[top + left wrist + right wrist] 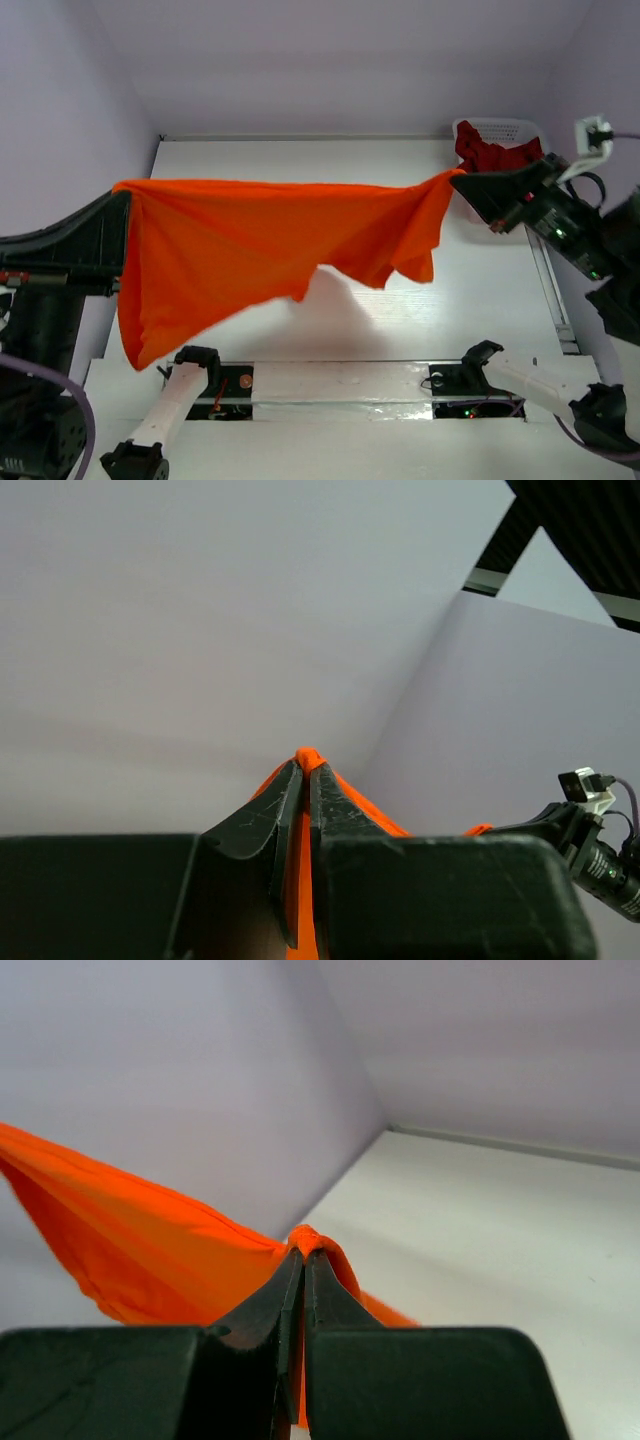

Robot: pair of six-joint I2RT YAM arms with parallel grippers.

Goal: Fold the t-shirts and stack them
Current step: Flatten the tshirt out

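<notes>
Spotter: You have the orange t-shirt [250, 240] hung in the air above the table [350, 330], stretched between your two arms. The left gripper [305, 765] is clamped tight on a nub of orange cloth at one end. The right gripper [303, 1252] is pinched on another nub at the other end, near the basket [520, 128].

Coach: Agreed. Both of your grips have cloth bunched at the very fingertips, so treat them as shallow. The fabric looks thin and light. It sags in loose folds below the taut top edge, and the left side hangs lower than the right. It won't hold any shape for you.

Spotter: Expect it to swing and drape wherever you lead it. Nothing here is fragile, but I judge that a quick jerk could slip that little nub out of the fingers.

Coach: When you take a fresh hold, go for the hem or shoulder corners, and pinch doubled cloth rather than a single layer. I can't tell from these views which edge of the shirt you hold; no neck label shows.

Spotter: The dark red t-shirts [485, 152] sit heaped in the basket at the table's far right corner, and neither gripper holds them. They look just as soft, so you'll likely have to pick one out of a tangle.

Coach: To my eye you're early in the task, since nothing lies folded on the table.
</notes>
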